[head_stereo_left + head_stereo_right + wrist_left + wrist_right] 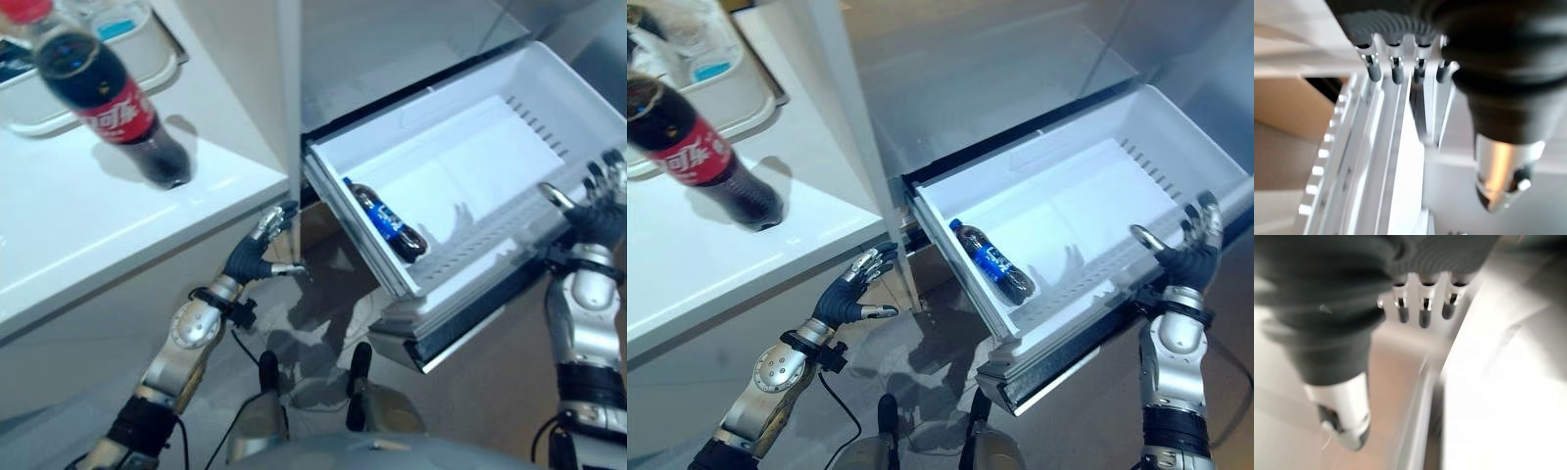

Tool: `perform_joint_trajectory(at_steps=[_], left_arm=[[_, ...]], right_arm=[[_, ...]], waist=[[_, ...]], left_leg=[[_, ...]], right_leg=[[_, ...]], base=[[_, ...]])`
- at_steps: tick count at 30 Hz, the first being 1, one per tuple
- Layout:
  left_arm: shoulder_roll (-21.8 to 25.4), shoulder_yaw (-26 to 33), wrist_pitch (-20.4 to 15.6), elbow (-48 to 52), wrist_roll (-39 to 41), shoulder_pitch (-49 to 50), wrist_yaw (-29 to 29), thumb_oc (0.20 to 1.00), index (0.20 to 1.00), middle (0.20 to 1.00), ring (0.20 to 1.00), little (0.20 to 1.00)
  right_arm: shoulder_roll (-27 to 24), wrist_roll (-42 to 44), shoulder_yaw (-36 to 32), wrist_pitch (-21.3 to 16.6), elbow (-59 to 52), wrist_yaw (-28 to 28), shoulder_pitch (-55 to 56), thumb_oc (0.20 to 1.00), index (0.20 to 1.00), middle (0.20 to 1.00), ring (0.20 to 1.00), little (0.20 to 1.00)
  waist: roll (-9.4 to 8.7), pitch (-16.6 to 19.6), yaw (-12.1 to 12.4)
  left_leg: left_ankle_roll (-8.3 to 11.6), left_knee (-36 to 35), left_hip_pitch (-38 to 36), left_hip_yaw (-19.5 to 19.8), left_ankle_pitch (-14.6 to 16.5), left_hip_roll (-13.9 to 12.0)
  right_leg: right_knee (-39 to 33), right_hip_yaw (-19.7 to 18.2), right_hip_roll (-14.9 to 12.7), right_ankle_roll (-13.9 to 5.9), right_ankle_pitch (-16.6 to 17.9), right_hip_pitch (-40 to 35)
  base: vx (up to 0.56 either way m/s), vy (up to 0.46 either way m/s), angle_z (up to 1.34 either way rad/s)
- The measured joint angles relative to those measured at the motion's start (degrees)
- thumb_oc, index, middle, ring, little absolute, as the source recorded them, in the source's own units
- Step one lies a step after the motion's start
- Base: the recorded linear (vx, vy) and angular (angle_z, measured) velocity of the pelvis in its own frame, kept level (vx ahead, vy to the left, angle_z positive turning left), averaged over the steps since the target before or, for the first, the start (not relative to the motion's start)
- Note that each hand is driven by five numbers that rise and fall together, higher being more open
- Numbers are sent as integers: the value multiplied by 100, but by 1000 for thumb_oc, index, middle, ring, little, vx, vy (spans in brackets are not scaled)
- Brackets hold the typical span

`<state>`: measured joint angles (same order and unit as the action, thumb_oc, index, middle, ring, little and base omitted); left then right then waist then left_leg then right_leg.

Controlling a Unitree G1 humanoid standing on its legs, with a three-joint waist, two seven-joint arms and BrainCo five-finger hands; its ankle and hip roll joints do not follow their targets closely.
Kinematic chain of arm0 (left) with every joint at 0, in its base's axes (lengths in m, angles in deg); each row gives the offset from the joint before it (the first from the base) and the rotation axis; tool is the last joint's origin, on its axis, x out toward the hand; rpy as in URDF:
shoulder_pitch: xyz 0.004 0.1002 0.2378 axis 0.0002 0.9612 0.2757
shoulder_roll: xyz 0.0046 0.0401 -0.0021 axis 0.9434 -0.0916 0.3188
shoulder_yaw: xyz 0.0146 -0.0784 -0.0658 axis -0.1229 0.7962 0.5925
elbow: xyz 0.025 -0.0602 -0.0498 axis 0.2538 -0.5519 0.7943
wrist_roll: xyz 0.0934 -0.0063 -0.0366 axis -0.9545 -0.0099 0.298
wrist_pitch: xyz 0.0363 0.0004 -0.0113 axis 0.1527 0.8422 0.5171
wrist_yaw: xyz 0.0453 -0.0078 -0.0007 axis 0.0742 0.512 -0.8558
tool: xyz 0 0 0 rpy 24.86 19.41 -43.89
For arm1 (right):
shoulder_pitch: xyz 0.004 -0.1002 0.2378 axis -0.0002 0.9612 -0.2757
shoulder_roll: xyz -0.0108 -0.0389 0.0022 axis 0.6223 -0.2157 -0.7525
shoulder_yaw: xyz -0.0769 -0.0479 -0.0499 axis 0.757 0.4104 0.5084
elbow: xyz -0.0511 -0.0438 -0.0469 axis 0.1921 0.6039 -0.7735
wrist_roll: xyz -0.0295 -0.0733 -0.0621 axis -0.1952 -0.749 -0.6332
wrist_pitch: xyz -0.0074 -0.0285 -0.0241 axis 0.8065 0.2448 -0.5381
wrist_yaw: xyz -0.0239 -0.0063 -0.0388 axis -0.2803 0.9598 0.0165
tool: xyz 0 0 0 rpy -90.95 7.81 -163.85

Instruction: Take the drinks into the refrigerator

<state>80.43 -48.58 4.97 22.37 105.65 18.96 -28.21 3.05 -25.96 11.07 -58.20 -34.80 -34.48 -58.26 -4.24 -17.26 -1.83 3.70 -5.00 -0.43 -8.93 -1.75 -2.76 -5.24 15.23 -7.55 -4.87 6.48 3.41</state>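
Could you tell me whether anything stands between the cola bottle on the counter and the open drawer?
An upright white panel stands between them. The cola bottle stands on the white counter, and the drawer is pulled out and open on top, with one blue-labelled bottle lying inside. The left hand hangs below the counter's edge.

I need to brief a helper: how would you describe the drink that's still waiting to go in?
Look at the white counter left of the pulled-out white drawer. A dark cola bottle with a red label stands there; the bottle in the drawer lies flat and has a blue label.
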Motion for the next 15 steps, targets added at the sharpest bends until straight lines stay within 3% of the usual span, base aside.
perform_joint_trajectory(at_steps=[3, 8, 11, 15], left_arm=[[-7, 17, 4, 1, 1, 8, 84, 1000, 1000, 1000, 1000, 1000], [-4, 18, 6, 2, 0, 50, 200, 1000, 1000, 1000, 1000, 1000], [5, -14, 6, -8, -2, 30, 239, 1000, 1000, 1000, 1000, 1000], [98, -30, -1, -7, -6, 57, 243, 1000, 1000, 1000, 1000, 1000]], right_arm=[[-231, 377, -148, -60, 340, 68, 139, 1000, 1000, 1000, 1000, 1000], [-634, 1095, -967, -230, 1139, 157, 260, 1000, 1000, 1000, 1000, 1000], [-950, 1417, -1298, -430, 2212, 218, 428, 1000, 1000, 1000, 1000, 1000], [-1119, 1513, -1350, -292, 3468, 260, 707, 1000, 1000, 1000, 1000, 1000]], waist=[[32, 31, -110], [88, 207, -202], [79, 352, -212], [78, 496, -186]], left_leg=[[-6, -1, -5, -63, 5, 3], [-6, -2, -7, -134, 6, 0], [-6, -2, -21, -161, 7, 0], [-11, -3, -22, -163, 13, 1]], right_leg=[[0, -81, 5, 8, 44, 40], [0, -185, 18, 16, 79, 87], [0, -211, 20, 18, 86, 89], [-1, -212, 17, 13, 89, 89]], base=[[15, -6, -16], [22, -10, -9], [19, -7, -4], [-1, -2, -1]])
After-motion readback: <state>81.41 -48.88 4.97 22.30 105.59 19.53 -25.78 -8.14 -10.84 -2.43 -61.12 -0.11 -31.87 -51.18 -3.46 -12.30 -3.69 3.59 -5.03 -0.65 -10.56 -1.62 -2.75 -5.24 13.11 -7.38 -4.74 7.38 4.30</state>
